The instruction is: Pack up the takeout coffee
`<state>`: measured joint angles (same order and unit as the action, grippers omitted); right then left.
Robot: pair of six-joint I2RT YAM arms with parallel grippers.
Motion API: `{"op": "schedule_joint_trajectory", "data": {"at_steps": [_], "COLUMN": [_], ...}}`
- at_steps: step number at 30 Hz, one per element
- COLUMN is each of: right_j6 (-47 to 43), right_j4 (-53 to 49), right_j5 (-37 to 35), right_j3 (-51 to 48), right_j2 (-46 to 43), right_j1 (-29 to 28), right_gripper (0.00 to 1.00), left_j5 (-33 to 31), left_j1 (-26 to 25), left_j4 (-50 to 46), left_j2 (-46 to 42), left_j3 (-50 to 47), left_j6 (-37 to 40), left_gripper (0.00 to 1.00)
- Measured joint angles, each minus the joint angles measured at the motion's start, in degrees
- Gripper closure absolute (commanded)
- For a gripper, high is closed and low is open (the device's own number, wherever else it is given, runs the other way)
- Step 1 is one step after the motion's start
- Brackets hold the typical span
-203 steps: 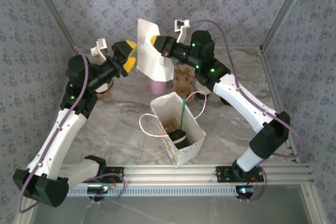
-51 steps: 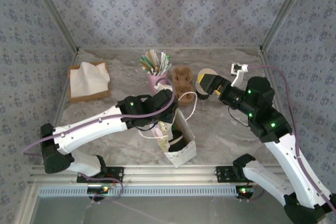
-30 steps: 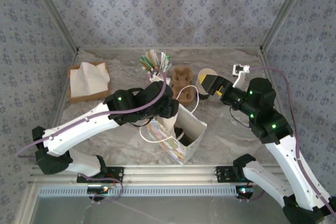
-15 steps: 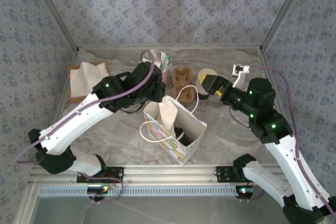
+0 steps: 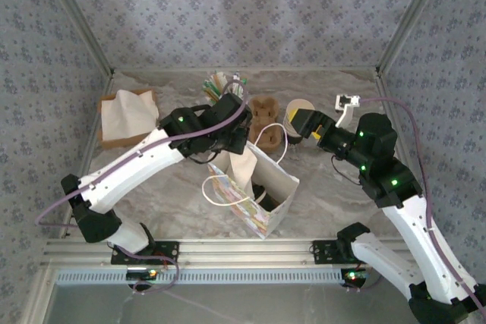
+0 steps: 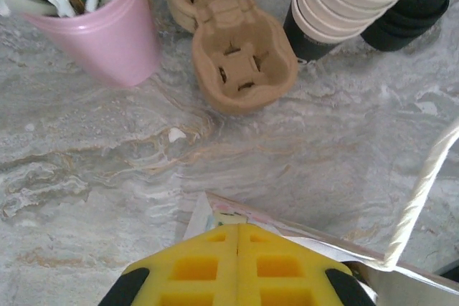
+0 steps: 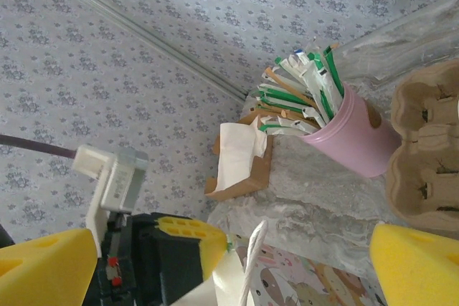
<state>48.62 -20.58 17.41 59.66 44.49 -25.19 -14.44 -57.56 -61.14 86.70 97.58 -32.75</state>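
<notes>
At the napkin in the mouth of the white patterned paper bag [image 5: 256, 220], the left gripper [image 6: 237, 229] is standing nearer the black-lidded cream paper coffee cup [image 5: 262, 200], which is sitting inside toward the near wall; the right gripper [image 7: 233, 245] is hanging spread, farther off.

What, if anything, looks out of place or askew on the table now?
Only the paper bag: it sits skewed to the edges of the table, its mouth out of square where the left gripper, jaws shut, is at the napkin. Nothing looks spilled; the pink holder stands upright.
</notes>
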Motion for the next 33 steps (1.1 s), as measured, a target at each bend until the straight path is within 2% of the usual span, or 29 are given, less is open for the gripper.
{"op": "schedule_joint_trajectory", "data": {"at_steps": [9,11,16,26,28,30,33], "right_j6": [0.0,0.0,0.0,0.0,0.0,0.0,-0.3], "right_j4": [0.2,0.2,0.2,-0.3,-0.7,-1.0,-1.5], "right_j5": [0.4,0.4,0.6,0.6,0.7,1.0,1.5], "right_j3": [-0.6,-0.6,-0.6,-2.4,-3.0,-3.2,-3.2], "right_j2": [0.0,0.0,-0.2,-1.1,-1.1,-1.1,-1.1], "right_j1": [0.2,0.2,0.3,0.5,0.5,0.5,0.6], "right_gripper": [0.0,0.0,0.0,0.0,0.0,0.0,0.0], "left_j5": [0.8,1.0,1.1,1.4,1.6,1.6,1.2], "left_j1": [-0.7,-0.8,-1.9,-2.9,-2.9,-2.9,-2.9], "left_j4": [-0.4,-0.4,-0.8,-0.3,-0.3,-0.4,-0.7], "left_j2": [0.9,0.9,0.6,-1.1,-1.1,-1.1,-1.2], "left_j3": [-1.6,-1.5,-1.4,-2.7,-2.8,-2.0,1.6], "left_j6": [-0.5,-0.7,-1.1,-1.4,-1.3,-1.0,-0.5], "left_gripper": [0.97,0.96,0.85,0.82,0.76,0.65,0.41]}}
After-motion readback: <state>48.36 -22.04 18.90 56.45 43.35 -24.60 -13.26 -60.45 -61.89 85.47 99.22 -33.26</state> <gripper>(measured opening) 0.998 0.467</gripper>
